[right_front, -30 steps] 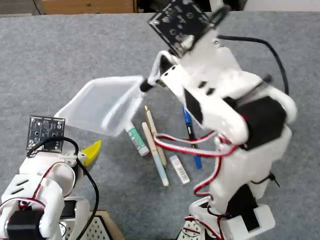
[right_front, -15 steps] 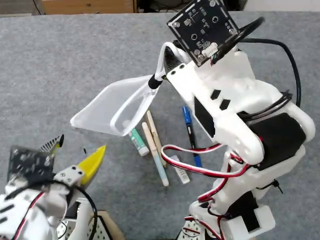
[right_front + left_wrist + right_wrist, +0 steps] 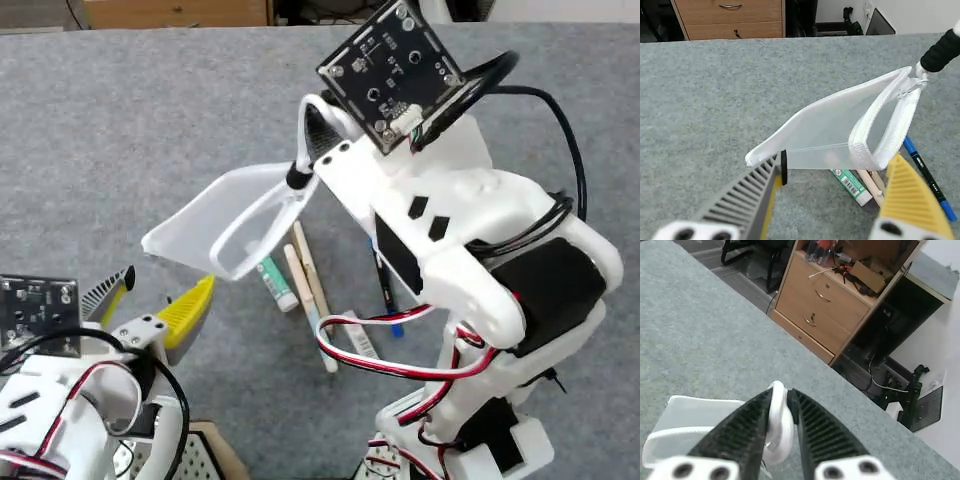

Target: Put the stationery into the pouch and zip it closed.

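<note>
Pouch [image 3: 225,225] is hanging from right gripper [image 3: 298,180], pinched by its strap loop. Left gripper [image 3: 165,282], wide open and empty, is advancing, likely to brace it.

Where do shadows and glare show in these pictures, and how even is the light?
High view: soft, even light on the grey table, a faint shadow beneath the pouch, no glare. Left wrist view: the pouch's mesh lets light through. Right wrist view: the recess beside the wooden drawers is dark.
</note>
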You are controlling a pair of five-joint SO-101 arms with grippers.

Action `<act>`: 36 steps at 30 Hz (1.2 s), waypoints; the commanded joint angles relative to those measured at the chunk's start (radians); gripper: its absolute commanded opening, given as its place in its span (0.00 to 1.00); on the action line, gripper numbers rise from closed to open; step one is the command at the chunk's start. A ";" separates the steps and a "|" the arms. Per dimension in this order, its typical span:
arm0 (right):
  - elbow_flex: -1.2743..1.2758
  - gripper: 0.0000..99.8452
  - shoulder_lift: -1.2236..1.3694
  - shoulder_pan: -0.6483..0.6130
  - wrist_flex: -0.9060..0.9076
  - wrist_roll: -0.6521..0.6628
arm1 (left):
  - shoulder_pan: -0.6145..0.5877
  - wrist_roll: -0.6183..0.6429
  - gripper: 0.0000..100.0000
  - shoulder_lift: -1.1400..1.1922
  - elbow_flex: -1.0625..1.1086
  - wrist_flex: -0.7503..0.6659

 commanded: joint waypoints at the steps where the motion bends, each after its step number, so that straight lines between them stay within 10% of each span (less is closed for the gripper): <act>1: -0.001 0.01 -0.013 -0.014 -0.052 -0.014 | 0.061 0.031 0.33 0.018 -0.004 -0.032; 6: -0.001 0.01 -0.013 -0.014 -0.066 -0.015 | 0.174 0.025 0.33 0.020 0.036 -0.075; 36: -0.004 0.01 -0.019 -0.014 -0.058 -0.012 | 0.012 0.014 0.32 0.008 0.401 -0.445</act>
